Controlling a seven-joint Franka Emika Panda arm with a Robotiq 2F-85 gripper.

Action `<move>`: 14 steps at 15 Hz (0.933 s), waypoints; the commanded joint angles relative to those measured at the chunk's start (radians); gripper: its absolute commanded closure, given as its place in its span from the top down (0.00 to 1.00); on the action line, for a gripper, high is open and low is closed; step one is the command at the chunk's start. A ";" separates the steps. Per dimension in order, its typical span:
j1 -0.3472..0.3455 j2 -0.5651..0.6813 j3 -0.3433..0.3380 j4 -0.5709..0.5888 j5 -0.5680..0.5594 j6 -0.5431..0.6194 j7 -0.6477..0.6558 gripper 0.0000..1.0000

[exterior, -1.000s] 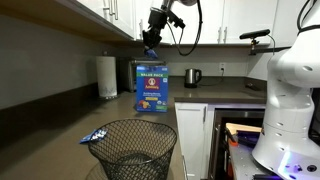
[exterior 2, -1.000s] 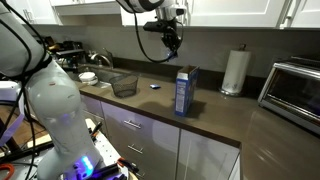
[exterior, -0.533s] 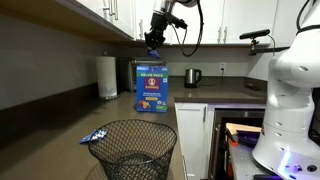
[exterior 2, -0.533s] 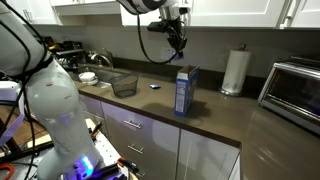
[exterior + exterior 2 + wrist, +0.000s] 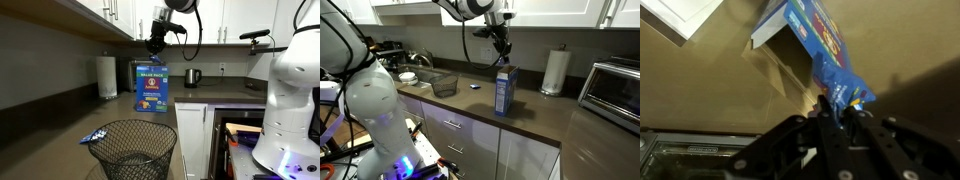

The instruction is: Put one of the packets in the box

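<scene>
My gripper (image 5: pixel 155 43) hangs just above the open top of the tall blue box (image 5: pixel 152 90), which stands upright on the dark counter; both also show in an exterior view, the gripper (image 5: pixel 502 55) over the box (image 5: pixel 505 90). In the wrist view the jaws (image 5: pixel 838 108) are shut on a small blue packet (image 5: pixel 845 88), with the box's open top (image 5: pixel 790 45) right beyond it. Another blue packet lies on the counter beside the basket, also seen as a small blue spot (image 5: pixel 474 86).
A black wire-mesh basket (image 5: pixel 133 150) stands on the counter near the other packet, also visible (image 5: pixel 443 84) by the sink. A paper towel roll (image 5: pixel 554 72), a kettle (image 5: pixel 193 76) and a toaster oven (image 5: pixel 615 90) stand on the counter. White cabinets hang overhead.
My gripper has carried the packet sideways and slightly down, from beside the box to directly over its open top.
</scene>
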 commanded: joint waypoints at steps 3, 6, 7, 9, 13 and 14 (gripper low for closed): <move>-0.037 0.062 0.010 0.027 -0.070 0.049 0.073 0.09; -0.043 0.085 0.006 0.031 -0.084 0.064 0.082 0.13; -0.043 0.091 0.005 0.032 -0.086 0.066 0.082 0.16; -0.039 0.093 0.004 0.029 -0.088 0.070 0.079 0.42; -0.023 0.071 0.014 0.018 -0.087 0.057 0.065 0.61; -0.019 0.059 0.021 0.009 -0.088 0.050 0.065 0.67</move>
